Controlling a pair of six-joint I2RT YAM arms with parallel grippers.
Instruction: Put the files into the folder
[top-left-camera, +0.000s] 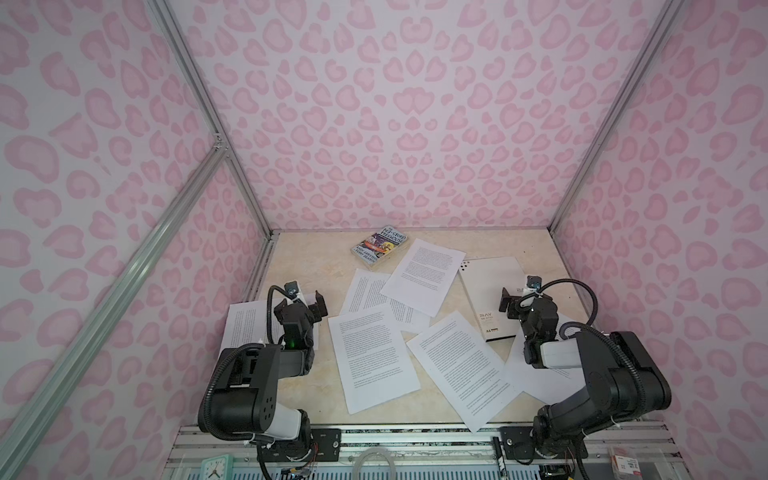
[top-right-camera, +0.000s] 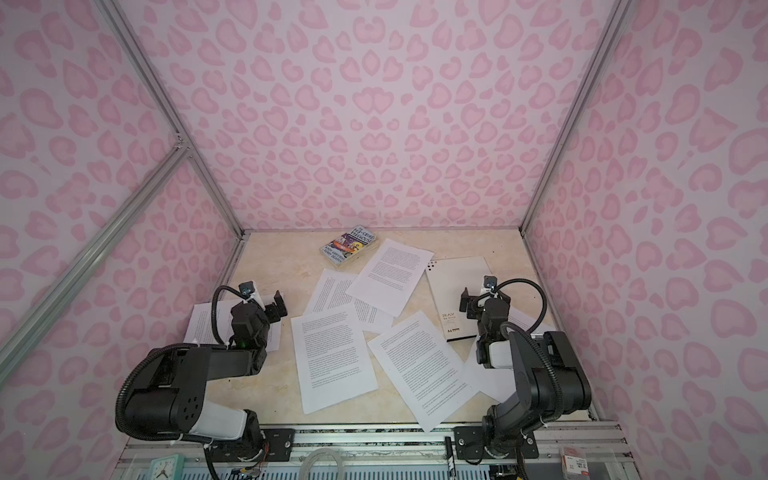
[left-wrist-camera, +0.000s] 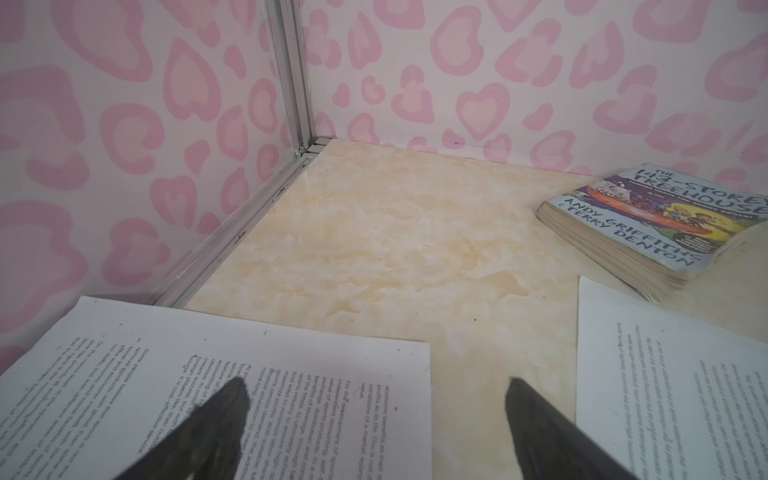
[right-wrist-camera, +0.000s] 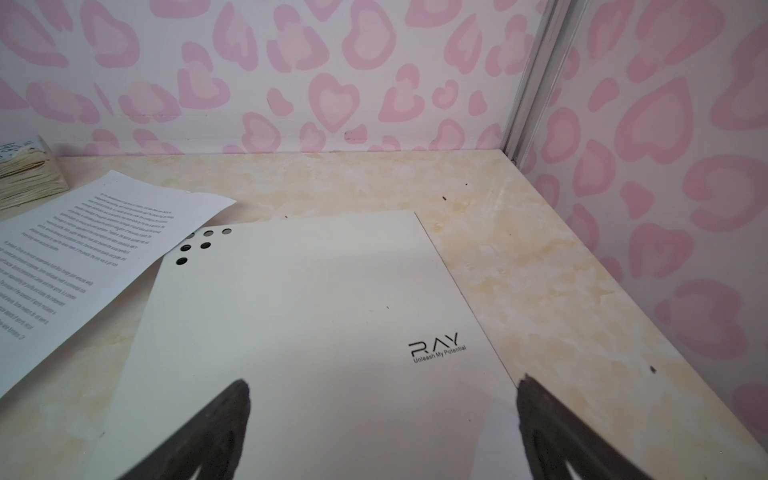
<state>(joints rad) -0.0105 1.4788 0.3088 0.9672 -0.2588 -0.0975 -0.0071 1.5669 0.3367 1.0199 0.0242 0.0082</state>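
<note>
Setting: pink heart-print walls (top-left-camera: 395, 124) are enclosing a marbled cream counter (top-left-camera: 307, 257).
Folder (top-left-camera: 492, 282): is lying closed and flat at the far right of the counter, white cover up, with the "RAY" lettering showing.
Files (top-left-camera: 372, 357): at least six printed white sheets are lying loose across the counter, from the left wall to the near right. Several are overlapping, and none is sitting inside the Folder.
Far sheet (right-wrist-camera: 124, 224): is resting with one corner over the dotted corner of the Folder.
Left-hand sheet (left-wrist-camera: 291, 374): is lying by the left wall, partly beneath the left arm (top-left-camera: 249, 374).
Book (top-left-camera: 380, 247): a colourful paperback is lying at the far centre, just beside the Far sheet; it is taking no part in the job.
Left jaws: are standing wide apart and holding nothing, hovering above the right edge of the Left-hand sheet.
Right jaws: are standing wide apart and holding nothing, hovering above the near part of the Folder cover.
Progress: by the look of it, nothing is filed yet. Opening the cover, gathering every sheet and laying them inside are all remaining.
</note>
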